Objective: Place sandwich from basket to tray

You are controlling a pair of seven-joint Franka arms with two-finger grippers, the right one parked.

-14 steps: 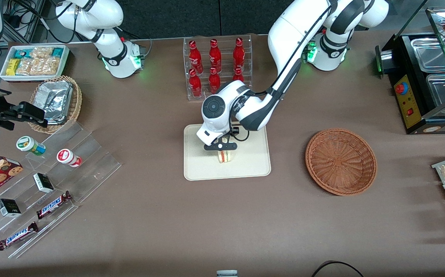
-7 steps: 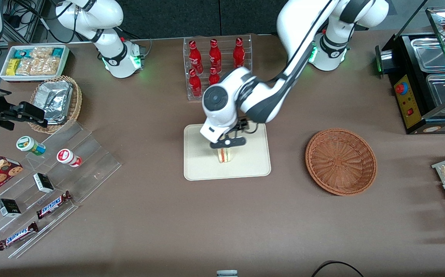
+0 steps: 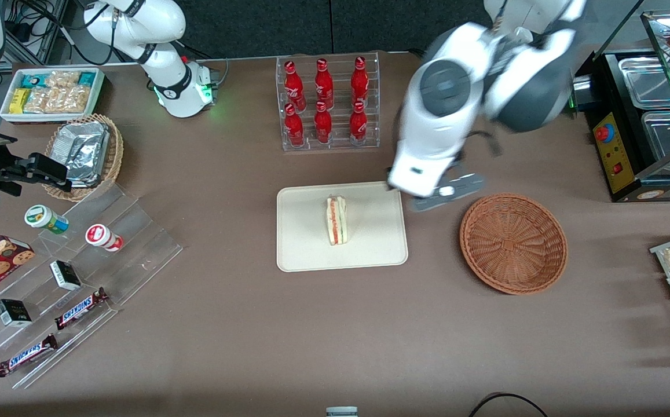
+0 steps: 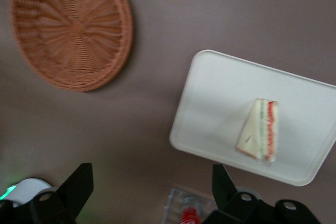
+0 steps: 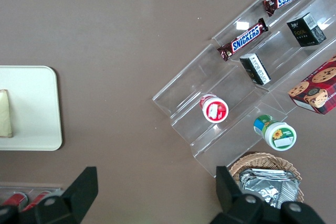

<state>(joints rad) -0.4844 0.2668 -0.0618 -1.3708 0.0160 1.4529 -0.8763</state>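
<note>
So the sandwich (image 3: 336, 220) is left standing on the tray (image 3: 300, 255), the basket (image 3: 513, 243) still empty; the gripper (image 3: 447, 194) has been pulled up, fingers spread, nothing held. Task looks done.

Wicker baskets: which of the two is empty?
The round reddish-brown woven wicker basket beside the pincer; the lighter tan wicker basket holds foil packs.

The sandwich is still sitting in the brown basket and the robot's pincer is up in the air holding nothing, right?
Not quite. The sandwich lies on the tray, not in the basket, which has nothing in it. The front view shows this. The rest is right: the pincer is open, up above the table between tray and basket, holding nothing.
</note>
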